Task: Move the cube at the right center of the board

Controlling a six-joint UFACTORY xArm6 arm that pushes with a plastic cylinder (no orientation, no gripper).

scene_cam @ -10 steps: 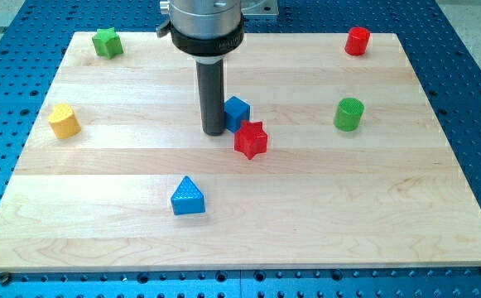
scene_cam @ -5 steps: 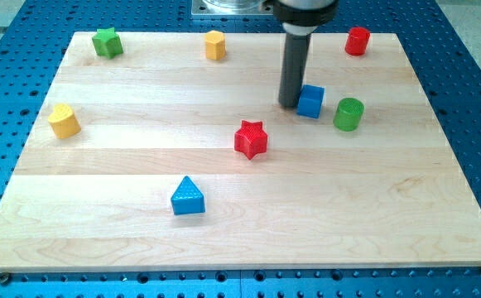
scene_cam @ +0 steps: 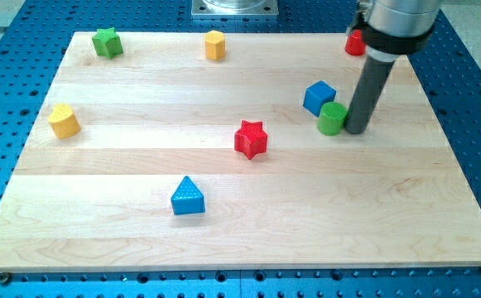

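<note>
The blue cube [scene_cam: 319,97] sits right of the board's middle. A green cylinder [scene_cam: 333,118] touches its lower right corner. My tip [scene_cam: 357,129] is on the board just right of the green cylinder, touching or nearly touching it. The rod rises to the view's top and hides part of the red cylinder [scene_cam: 353,43] at the upper right.
A red star [scene_cam: 251,139] lies near the centre and a blue triangle [scene_cam: 188,197] below it to the left. A yellow block [scene_cam: 64,121] is at the left, a green star [scene_cam: 107,41] at the upper left, a yellow hexagonal block [scene_cam: 215,45] at the top.
The blue cube was pushed from beside the red star to the right. My tip then went round to the green cylinder's right side, and that cylinder shifted left and down against the cube.
</note>
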